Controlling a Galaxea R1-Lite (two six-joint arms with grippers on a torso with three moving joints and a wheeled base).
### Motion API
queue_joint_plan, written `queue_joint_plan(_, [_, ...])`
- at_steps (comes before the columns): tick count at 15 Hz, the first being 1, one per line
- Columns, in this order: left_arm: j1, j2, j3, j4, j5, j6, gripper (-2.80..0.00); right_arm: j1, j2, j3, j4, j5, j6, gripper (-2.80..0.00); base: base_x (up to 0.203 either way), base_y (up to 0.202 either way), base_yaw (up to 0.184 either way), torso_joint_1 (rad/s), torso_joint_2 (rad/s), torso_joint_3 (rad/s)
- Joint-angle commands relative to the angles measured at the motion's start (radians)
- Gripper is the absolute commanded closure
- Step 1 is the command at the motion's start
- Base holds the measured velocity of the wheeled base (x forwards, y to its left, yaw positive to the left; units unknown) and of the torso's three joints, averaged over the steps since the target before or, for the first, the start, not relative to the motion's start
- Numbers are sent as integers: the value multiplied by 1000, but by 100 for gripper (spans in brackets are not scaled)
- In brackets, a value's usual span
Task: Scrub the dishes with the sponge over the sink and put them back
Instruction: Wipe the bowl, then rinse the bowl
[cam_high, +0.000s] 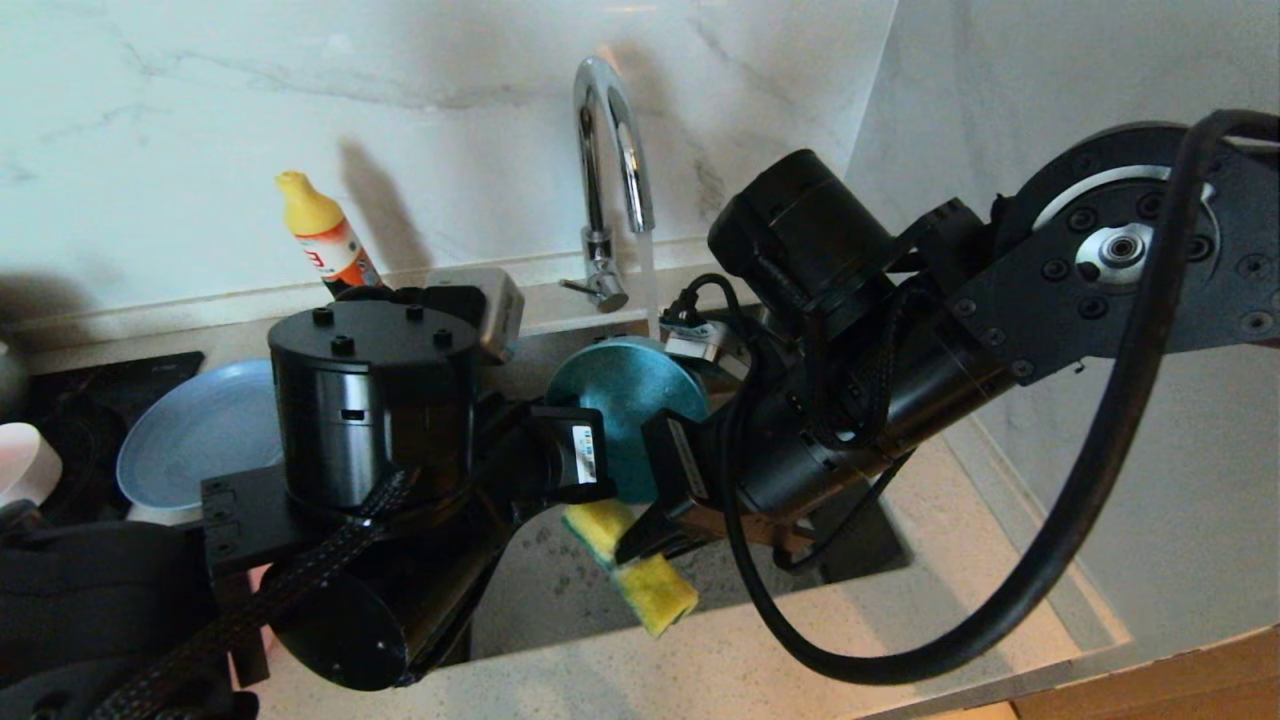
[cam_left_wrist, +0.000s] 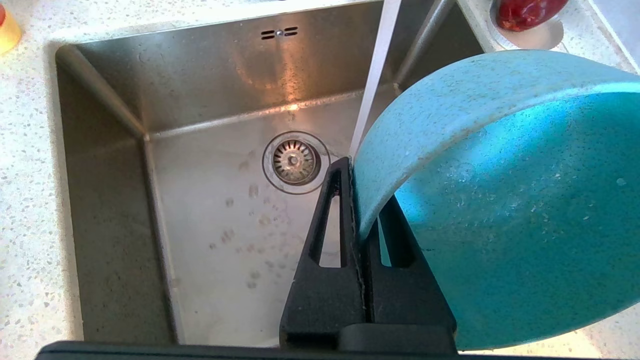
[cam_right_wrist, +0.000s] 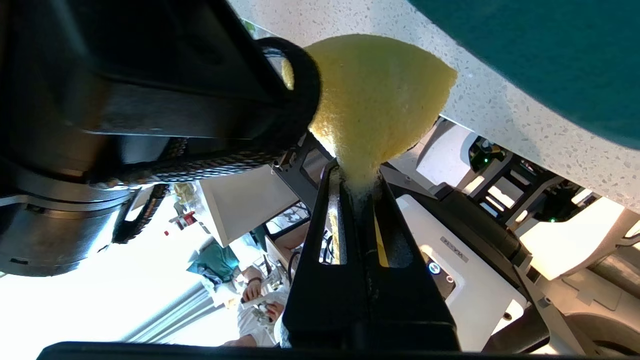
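Speckled counter (cam_high: 700, 660), steel sink (cam_left_wrist: 200, 100); left gripper (cam_left_wrist: 357, 200) gripping teal bowl (cam_left_wrist: 500, 200), right gripper (cam_right_wrist: 357, 185) pinching sponge (cam_right_wrist: 375, 100)

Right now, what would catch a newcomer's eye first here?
The teal bowl, clamped by its rim in the left gripper over the sink, beside the running water. Just below it in the head view, the right gripper pinches the yellow sponge.

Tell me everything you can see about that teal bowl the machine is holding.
The teal bowl is round, speckled and matte, with wet droplets on its surface. It is tipped on edge above the steel sink, its rim pinched between the shut jaws of the left gripper. A stream of tap water falls just beside its rim. The yellow sponge, held by the right gripper, hangs just below it.
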Motion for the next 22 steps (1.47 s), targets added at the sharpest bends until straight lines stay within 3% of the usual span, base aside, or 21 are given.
queue_joint_plan(1, [1,4,1,-4,3,-1,0,2,-18,1,5,4,1,0,0,0,0,0,0,0])
queue_joint_plan(6, [44,11,2,-4,3,-5,0,-11,-142,13,16,3,1,0,0,0,0,0,0,0])
queue_joint_plan(13, [188,82,-11,56,-25,-11,0,-94,-287,15,49,2,-8,0,0,0,0,0,0,0])
queue_joint_plan(15, [207,87,-58,189,-77,-54,0,-121,-318,30,49,3,-30,0,0,0,0,0,0,0])
queue_joint_plan(19, [243,131,-321,592,-223,-260,0,-143,-352,111,41,5,-60,0,0,0,0,0,0,0])
queue_joint_plan(22, [254,251,-514,793,-286,-390,0,-161,-368,149,38,7,-61,0,0,0,0,0,0,0])
